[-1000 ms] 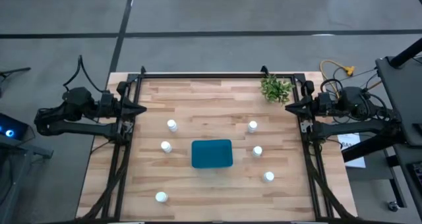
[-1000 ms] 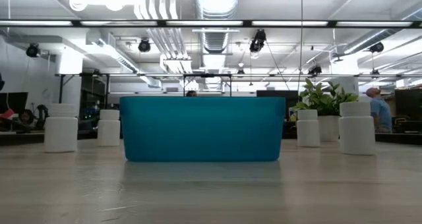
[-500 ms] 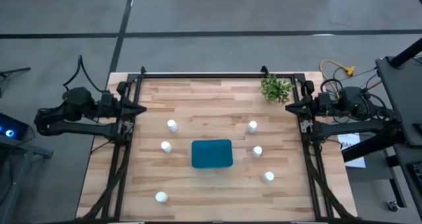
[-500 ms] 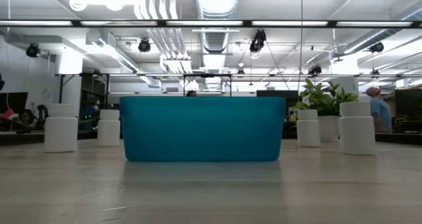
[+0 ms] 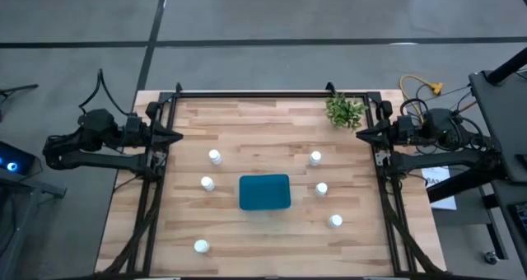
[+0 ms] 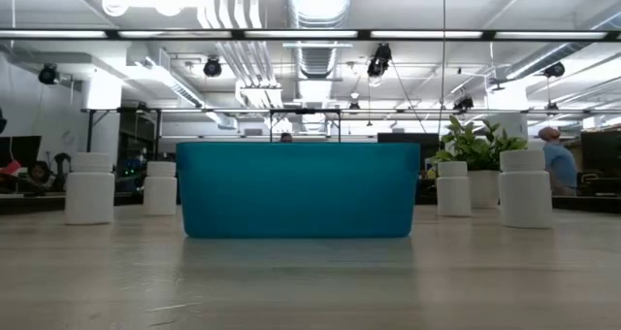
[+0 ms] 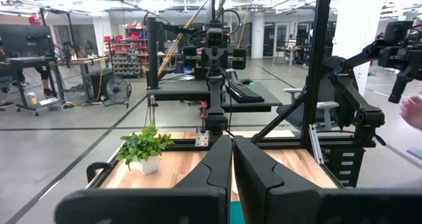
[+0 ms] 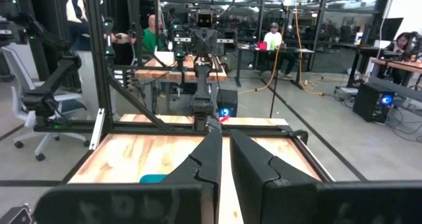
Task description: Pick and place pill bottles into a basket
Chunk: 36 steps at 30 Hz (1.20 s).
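On the pale wooden-plank table (image 5: pixel 272 119), seen from above, one small white capped pill bottle (image 5: pixel 201 246) stood nearest the front edge at the left, with bare planks all round it. Farther back sat the teal-blue rectangular basket (image 5: pixel 264 192) with rounded corners, near the middle and empty. Two bottles (image 5: pixel 207 184) (image 5: pixel 215 156) stood to its left and three (image 5: pixel 335 221) (image 5: pixel 321 189) (image 5: pixel 315 157) to its right, none touching it (each well clear of the black frame rails). A small green potted plant (image 5: pixel 343 110) occupied the far right corner. The left gripper (image 5: pixel 176 137) waited at the table's left edge and the right gripper (image 5: pixel 361 136) at the right edge, both with fingers pressed together, holding nothing.
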Each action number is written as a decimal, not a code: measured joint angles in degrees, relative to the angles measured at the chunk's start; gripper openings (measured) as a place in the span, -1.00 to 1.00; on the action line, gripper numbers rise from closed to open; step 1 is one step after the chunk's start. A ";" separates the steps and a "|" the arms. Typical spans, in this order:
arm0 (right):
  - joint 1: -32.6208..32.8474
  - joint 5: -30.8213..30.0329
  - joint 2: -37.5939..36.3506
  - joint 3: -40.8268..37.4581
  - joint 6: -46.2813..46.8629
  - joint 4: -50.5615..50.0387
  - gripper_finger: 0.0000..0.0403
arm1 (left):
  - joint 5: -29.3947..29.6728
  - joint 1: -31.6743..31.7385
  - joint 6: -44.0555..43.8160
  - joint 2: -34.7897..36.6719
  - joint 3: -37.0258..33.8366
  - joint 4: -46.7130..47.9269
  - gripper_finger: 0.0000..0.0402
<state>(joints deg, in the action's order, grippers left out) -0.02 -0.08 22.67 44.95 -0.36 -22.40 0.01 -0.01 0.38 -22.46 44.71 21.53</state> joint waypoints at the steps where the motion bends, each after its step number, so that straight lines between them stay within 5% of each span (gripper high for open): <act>1: 0.00 0.00 0.01 0.00 0.14 0.00 -0.89 | 0.02 0.00 0.00 -0.02 0.00 0.01 -1.00; 31: 0.01 0.00 -0.01 0.00 0.21 0.01 -0.89 | 0.02 0.00 0.02 0.00 0.00 0.00 -1.00; 36: 0.00 0.00 0.00 0.00 0.24 0.12 -0.89 | 0.12 -0.01 8.52 -0.01 0.00 0.00 -1.00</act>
<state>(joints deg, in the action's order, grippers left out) -0.02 -0.08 22.67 44.95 -0.12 -22.28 0.13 -0.02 8.90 -22.47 44.71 21.53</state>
